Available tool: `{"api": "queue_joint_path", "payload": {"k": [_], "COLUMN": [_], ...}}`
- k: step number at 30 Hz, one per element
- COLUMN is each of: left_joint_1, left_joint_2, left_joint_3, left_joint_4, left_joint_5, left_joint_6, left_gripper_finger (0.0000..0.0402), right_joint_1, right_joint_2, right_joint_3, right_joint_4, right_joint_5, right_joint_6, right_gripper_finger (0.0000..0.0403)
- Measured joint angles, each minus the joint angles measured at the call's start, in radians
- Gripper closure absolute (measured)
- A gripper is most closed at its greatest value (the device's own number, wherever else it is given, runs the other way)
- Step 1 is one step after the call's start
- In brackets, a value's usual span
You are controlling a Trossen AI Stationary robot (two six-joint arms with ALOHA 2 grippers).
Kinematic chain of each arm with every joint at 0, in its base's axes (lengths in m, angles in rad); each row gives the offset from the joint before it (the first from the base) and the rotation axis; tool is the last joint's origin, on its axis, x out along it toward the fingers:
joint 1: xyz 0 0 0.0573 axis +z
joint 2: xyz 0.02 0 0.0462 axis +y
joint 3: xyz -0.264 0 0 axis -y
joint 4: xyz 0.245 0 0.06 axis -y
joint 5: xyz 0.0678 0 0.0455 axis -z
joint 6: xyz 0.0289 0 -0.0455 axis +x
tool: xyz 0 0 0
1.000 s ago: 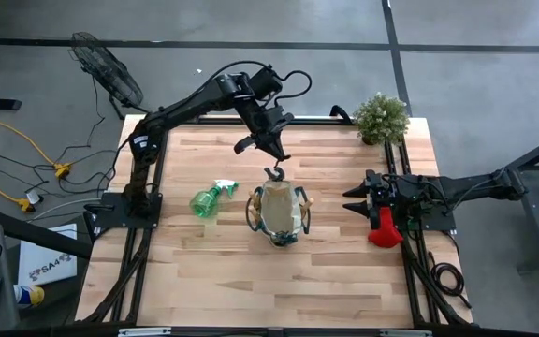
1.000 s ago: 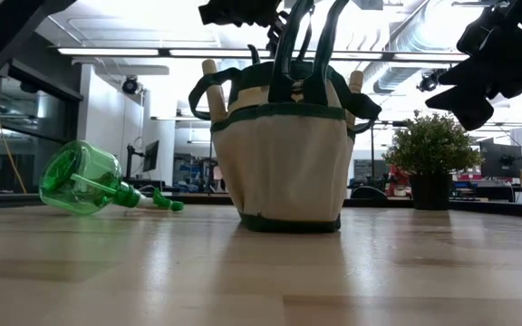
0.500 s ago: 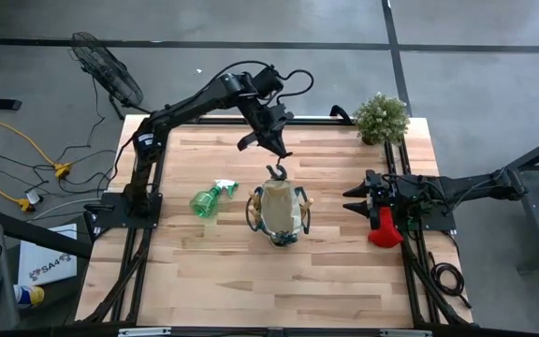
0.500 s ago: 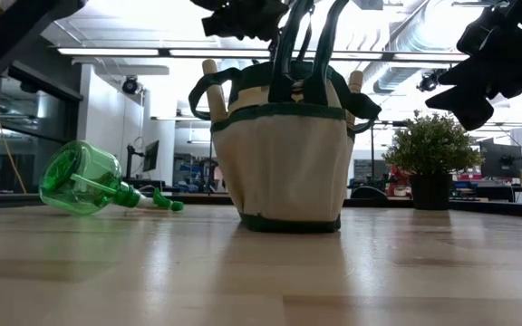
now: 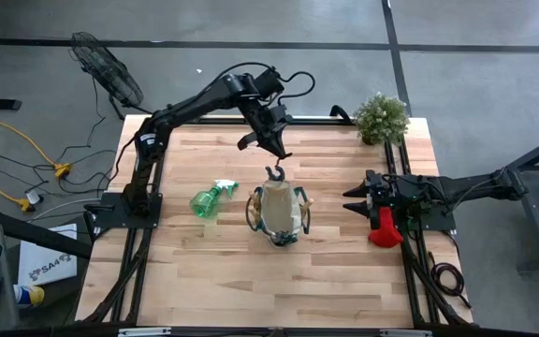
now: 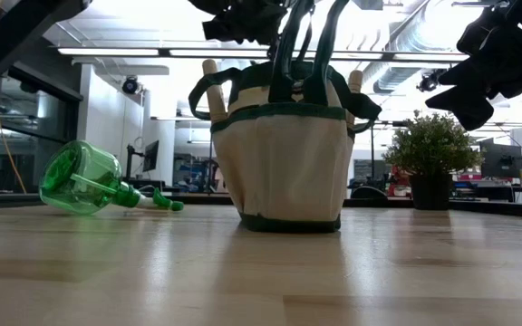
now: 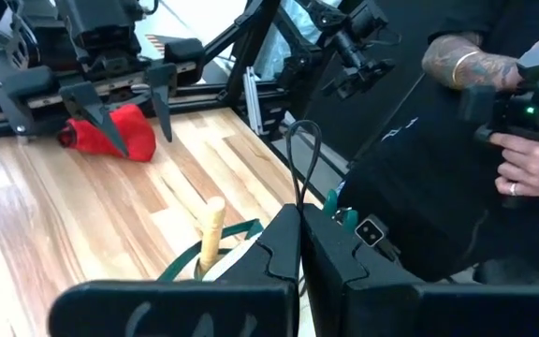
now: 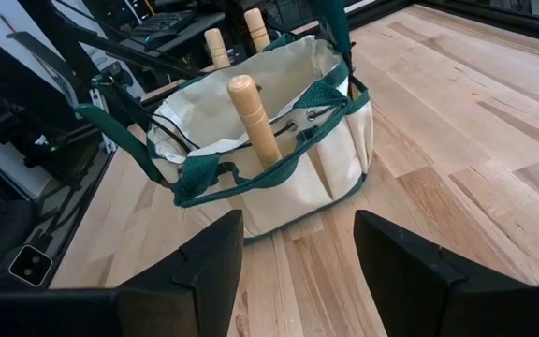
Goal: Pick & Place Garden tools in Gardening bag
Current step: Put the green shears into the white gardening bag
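Observation:
The beige gardening bag [image 5: 277, 213] with green trim stands upright mid-table, with several wooden tool handles [image 8: 251, 110] sticking up out of it. A dark green loop [image 6: 284, 54] rises from its far rim [image 5: 274, 173]. My left gripper [image 5: 278, 154] hovers shut just above and beyond that loop [image 7: 303, 150]. A green spray bottle [image 5: 209, 198] lies on its side on the table, left of the bag. My right gripper [image 8: 298, 271] waits open at the table's right edge, with a red glove [image 5: 382, 229] lying on the table below that arm. My left gripper is shut with its fingertips [image 7: 284, 245] right next to the dark loop above the bag's far rim. The fingers hide the spot where they meet it, so I cannot tell whether they touch it.
A potted plant [image 5: 382, 117] stands at the far right corner. A person's hands [image 7: 494, 112] hold controllers beyond the table. Bare wood lies in front of the bag toward the near edge [image 5: 269, 281].
My left gripper has sunk a little toward the bag's far rim and rolled slightly, staying shut. The bag, the spray bottle and the right arm have kept still.

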Motion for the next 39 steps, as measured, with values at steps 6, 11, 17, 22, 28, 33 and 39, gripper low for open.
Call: {"api": "queue_joint_path", "payload": {"k": [6,11,17,22,28,33,39], "left_joint_1": [0.000,0.000,0.000,0.001,0.026,0.027,0.027], "left_joint_2": [0.000,-0.001,0.000,0.000,0.000,0.000,0.000], "left_joint_3": [0.000,-0.045,-0.115,-0.124,-0.125,-0.125,-0.125], "left_joint_4": [0.002,0.015,0.067,0.093,0.178,0.183,0.186], "left_joint_5": [-0.032,-0.025,-0.021,-0.020,-0.028,-0.038,-0.098], "left_joint_6": [0.012,0.013,-0.007,-0.016,-0.084,-0.112,-0.135], "left_gripper_finger": [0.0401,0.0401,0.0401,0.0402,0.0401,0.0401,0.0402], "right_joint_1": [0.000,0.000,0.000,0.000,0.000,0.000,0.000], "right_joint_2": [0.000,0.000,0.000,0.000,0.000,0.000,0.000], "right_joint_3": [0.000,0.000,0.000,0.000,0.000,0.000,0.000], "right_joint_4": [0.000,0.000,0.000,0.000,0.000,0.000,0.000], "right_joint_5": [0.000,0.000,0.000,0.000,0.000,0.000,0.000], "right_joint_6": [0.000,0.000,0.000,0.000,0.000,0.000,0.000], "right_gripper_finger": [0.0206,0.0206,0.0206,0.0206,0.0206,0.0206,0.0206]}}
